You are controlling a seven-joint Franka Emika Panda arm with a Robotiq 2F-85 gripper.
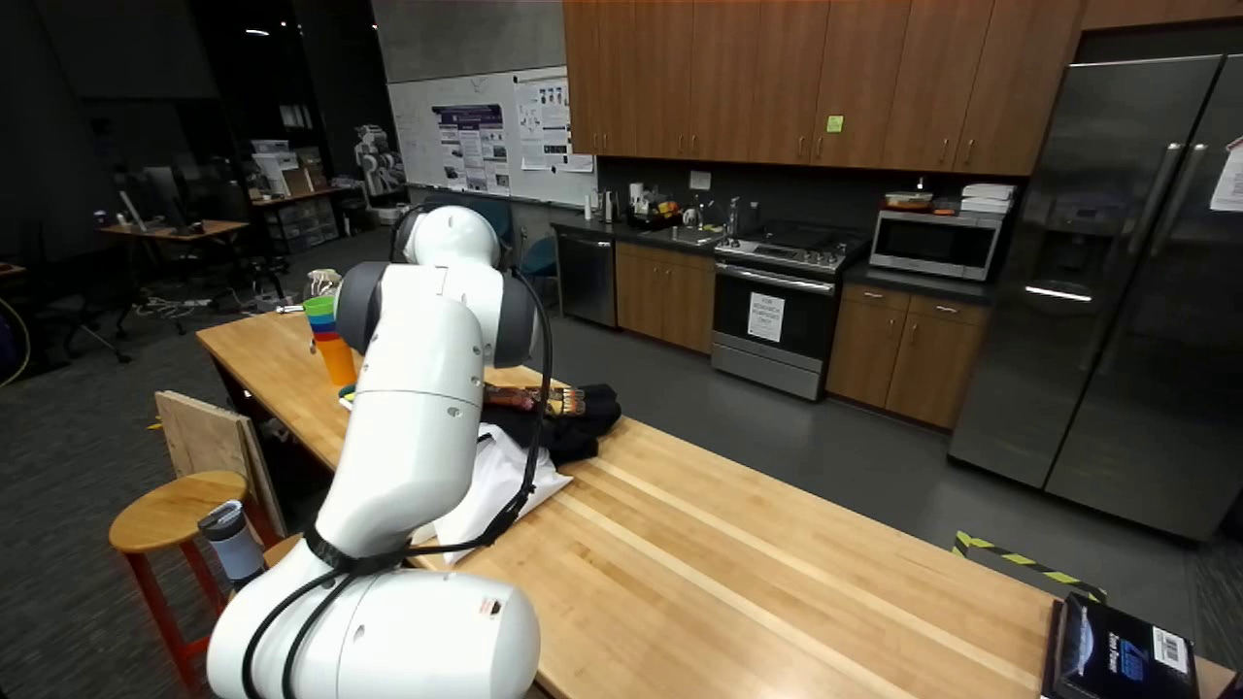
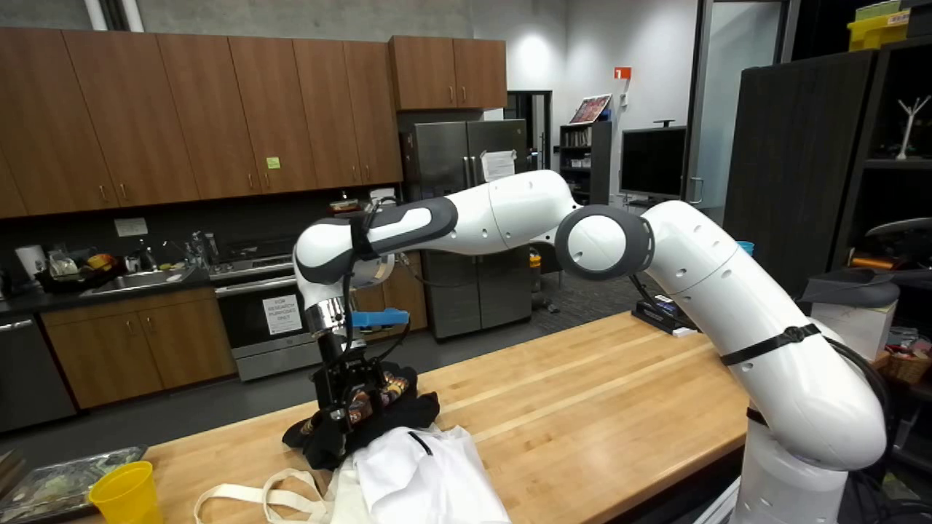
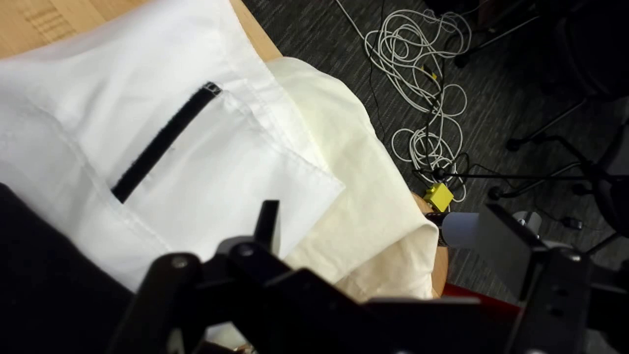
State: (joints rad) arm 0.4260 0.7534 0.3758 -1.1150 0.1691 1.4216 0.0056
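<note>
My gripper (image 3: 388,236) stands open in the wrist view, its two fingers wide apart with nothing held between them. Beyond them lie a cream cloth bag (image 3: 344,147) and a white cloth (image 3: 221,172) with a black strip (image 3: 164,142). In an exterior view the gripper (image 2: 346,422) points down beside a bunched black cloth (image 2: 408,415) with a colourful print; whether they touch I cannot tell. The white cloth (image 2: 433,473) and the cream bag's handles (image 2: 269,495) lie in front of it. The arm hides the gripper in an exterior view, where the black cloth (image 1: 592,417) shows.
On the wooden table (image 1: 738,582) stand stacked coloured cups (image 1: 335,354), a yellow cup (image 2: 127,495), a covered tray (image 2: 65,480) and a black box (image 1: 1126,650). Beside it, a stool (image 1: 180,510) and a tumbler (image 1: 231,544). Cables (image 3: 417,88) lie on the floor.
</note>
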